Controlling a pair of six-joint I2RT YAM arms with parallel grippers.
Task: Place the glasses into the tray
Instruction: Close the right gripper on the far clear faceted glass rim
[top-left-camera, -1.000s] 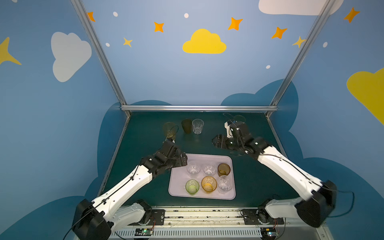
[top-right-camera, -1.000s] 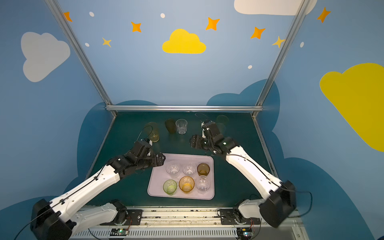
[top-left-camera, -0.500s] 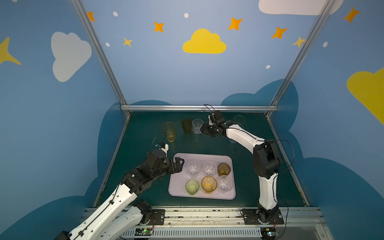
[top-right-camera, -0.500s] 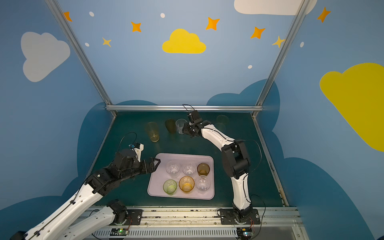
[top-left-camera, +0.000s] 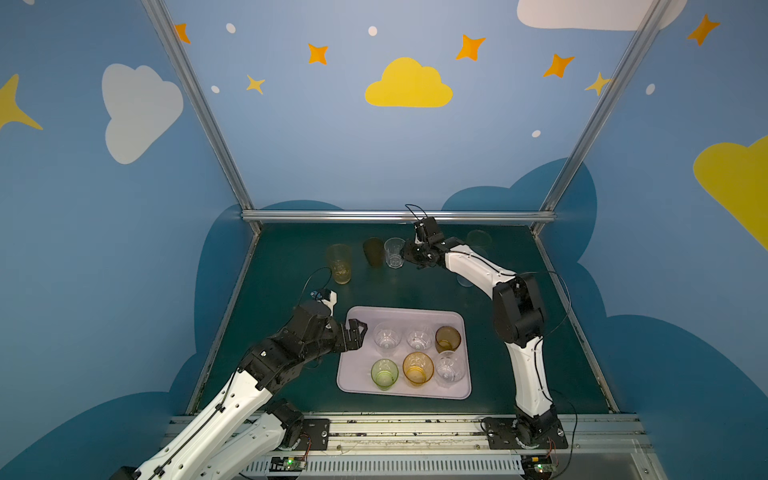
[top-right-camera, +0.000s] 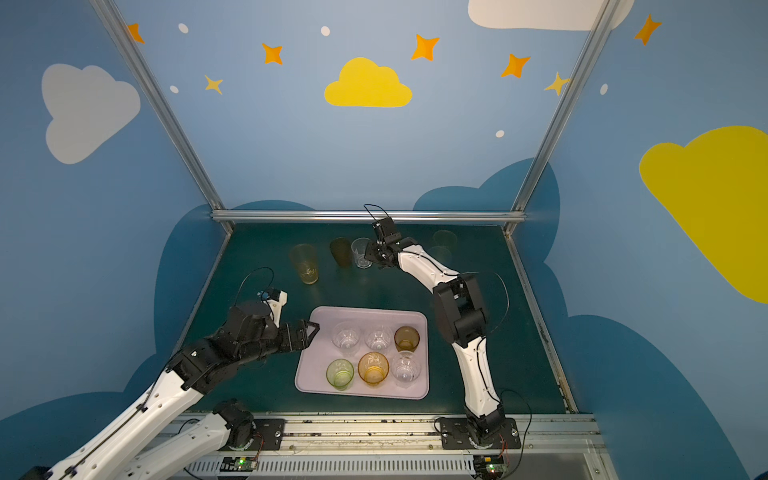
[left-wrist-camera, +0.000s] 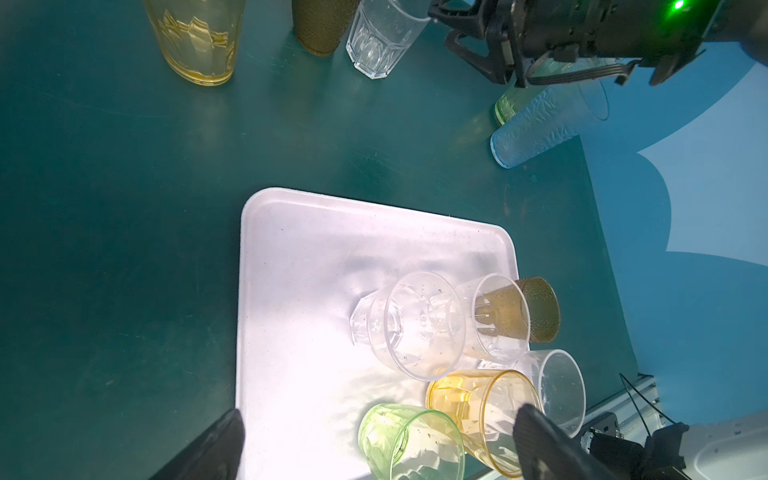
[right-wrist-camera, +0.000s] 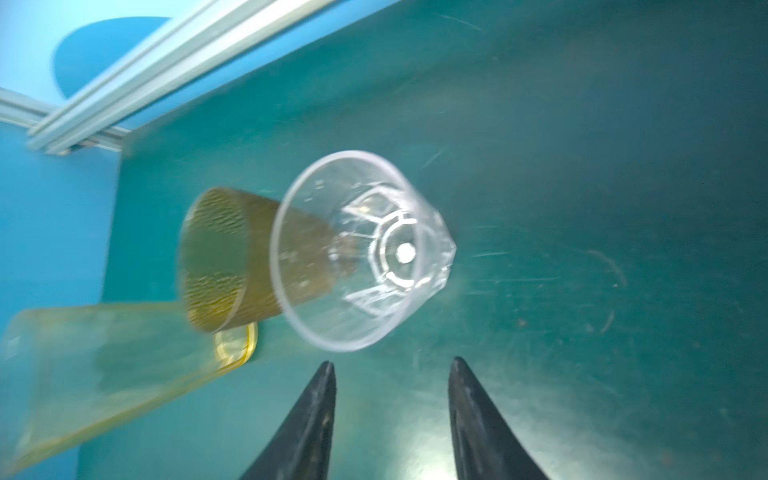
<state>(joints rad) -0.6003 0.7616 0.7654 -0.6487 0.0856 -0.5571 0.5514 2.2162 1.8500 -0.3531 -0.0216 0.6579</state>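
The tray (top-left-camera: 357, 374) is coloured pale lilac-pink and the counter (top-left-camera: 291, 266) dark teal. On the tray, a green tumbler (top-left-camera: 384, 373), an amber tumbler (top-left-camera: 417, 368) and a finely dotted brown tumbler (top-left-camera: 447, 338) are seen among clear faceted tumblers (top-left-camera: 386, 337). Elsewhere, a tall yellow tumbler (top-left-camera: 339, 262), an olive-brown textured tumbler (top-left-camera: 373, 251), a lone clear faceted tumbler (top-left-camera: 394, 252) and a pale blue crinkle-patterned tumbler (left-wrist-camera: 544, 124) are shown. The walls (top-left-camera: 332, 145) are painted blue with yellow and white clouds and orange stars.
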